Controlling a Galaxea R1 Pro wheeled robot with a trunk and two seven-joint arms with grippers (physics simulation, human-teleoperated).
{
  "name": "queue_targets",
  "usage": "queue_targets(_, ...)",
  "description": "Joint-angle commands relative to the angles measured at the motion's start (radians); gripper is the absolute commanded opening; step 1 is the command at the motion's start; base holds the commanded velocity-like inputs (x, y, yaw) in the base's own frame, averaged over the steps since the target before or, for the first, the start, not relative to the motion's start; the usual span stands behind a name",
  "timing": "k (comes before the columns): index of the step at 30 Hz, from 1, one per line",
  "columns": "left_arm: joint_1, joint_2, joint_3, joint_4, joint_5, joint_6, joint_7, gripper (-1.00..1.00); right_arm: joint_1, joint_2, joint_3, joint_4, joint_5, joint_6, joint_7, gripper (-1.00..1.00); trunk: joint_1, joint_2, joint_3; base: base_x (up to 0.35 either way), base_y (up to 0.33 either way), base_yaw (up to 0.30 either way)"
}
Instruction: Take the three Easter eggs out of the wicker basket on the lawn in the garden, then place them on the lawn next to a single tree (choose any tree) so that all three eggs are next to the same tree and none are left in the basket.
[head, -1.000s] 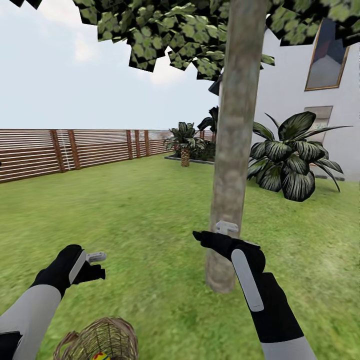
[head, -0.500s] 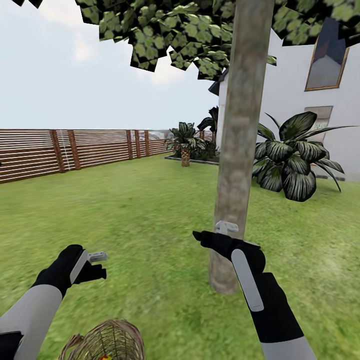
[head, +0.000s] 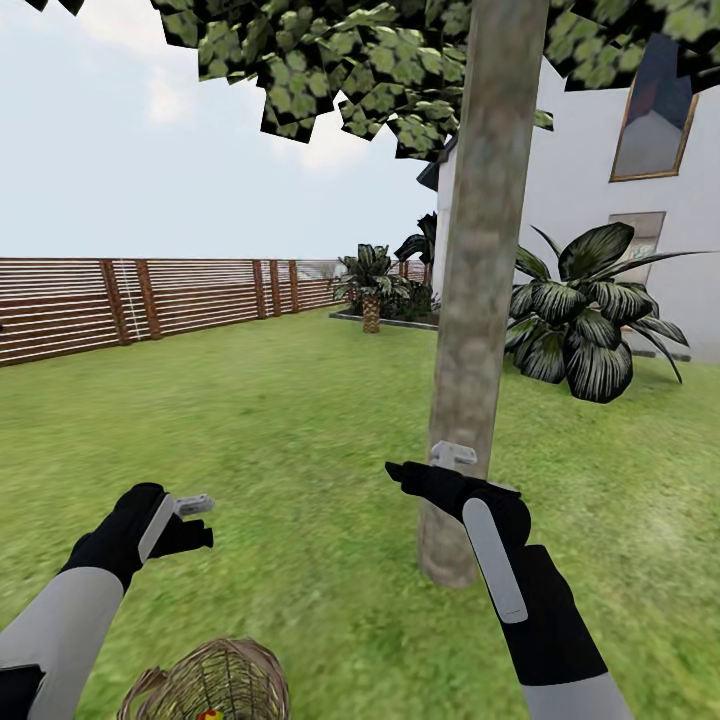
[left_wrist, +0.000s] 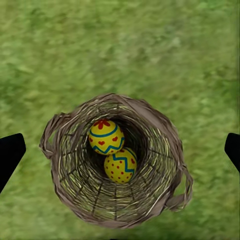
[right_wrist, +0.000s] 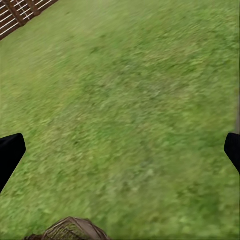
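The wicker basket (head: 215, 682) sits on the lawn (head: 300, 420) just in front of me. Looking straight down into the basket (left_wrist: 70, 190) in the left wrist view, I see two yellow Easter eggs, one (left_wrist: 106, 136) touching the other (left_wrist: 120, 165). A third egg is hidden or out of view. My left gripper (head: 195, 520) hangs open above the basket, its black fingertips (left_wrist: 10, 155) spread wide. The pale mottled trunk of the tree (head: 478, 300) rises a short way to the right. My right gripper (head: 428, 462) is open in front of the trunk, holding nothing.
A brown slat fence (head: 150, 300) closes the garden on the left. A white house (head: 590, 190) and a low dark broad-leaved plant (head: 585, 325) stand behind the tree. Grass stretches wide between the basket and the trunk's foot (head: 447, 560).
The whole picture has shifted slightly, so the camera has moved. My left gripper has risen a little away from the basket. The right arm looks unchanged.
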Motion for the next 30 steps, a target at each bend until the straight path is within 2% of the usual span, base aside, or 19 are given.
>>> queue_targets(1,-0.001,0.0,0.002,-0.001,0.007,0.004,0.002,1.0,-0.001,0.0,0.001,-0.001,-0.011,0.003,-0.01,1.0,0.004,-0.008,-0.005,0.0,0.0,0.0)
queue_targets(21,-0.003,0.008,0.004,0.017,0.006,-0.003,0.0,1.0,-0.001,-0.001,0.0,-0.003,-0.036,0.003,-0.01,1.0,0.081,-0.148,-0.067,0.0,0.0,0.0)
queue_targets(30,-0.004,0.009,0.003,0.021,0.007,-0.005,-0.001,1.0,-0.001,-0.001,-0.001,-0.004,-0.037,0.003,-0.01,1.0,0.081,-0.148,-0.067,0.0,0.0,0.0)
